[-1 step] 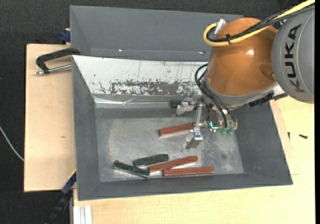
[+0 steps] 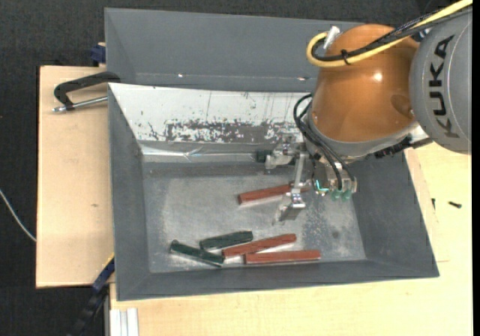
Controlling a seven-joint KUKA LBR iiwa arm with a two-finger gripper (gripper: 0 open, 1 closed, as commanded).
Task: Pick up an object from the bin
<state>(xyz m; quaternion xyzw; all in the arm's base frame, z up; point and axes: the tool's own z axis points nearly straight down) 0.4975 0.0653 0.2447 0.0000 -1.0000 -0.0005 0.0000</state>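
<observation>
My gripper point(image 2: 294, 201) hangs below the orange cover, right of the bin's middle, its metal fingers pointing down over the floor. A reddish-brown flat bar point(image 2: 262, 195) lies just left of the fingertips, its right end touching or nearly under them. I cannot make out whether the bar sits between the fingers. Nearer the front lie two more reddish-brown bars point(image 2: 270, 243) point(image 2: 283, 256), side by side.
Two dark green bars point(image 2: 225, 240) point(image 2: 193, 253) lie at the front left of the floor, next to the red ones. A small dark piece point(image 2: 262, 155) rests against the back wall. The arm and its orange cover overhang the bin's right side.
</observation>
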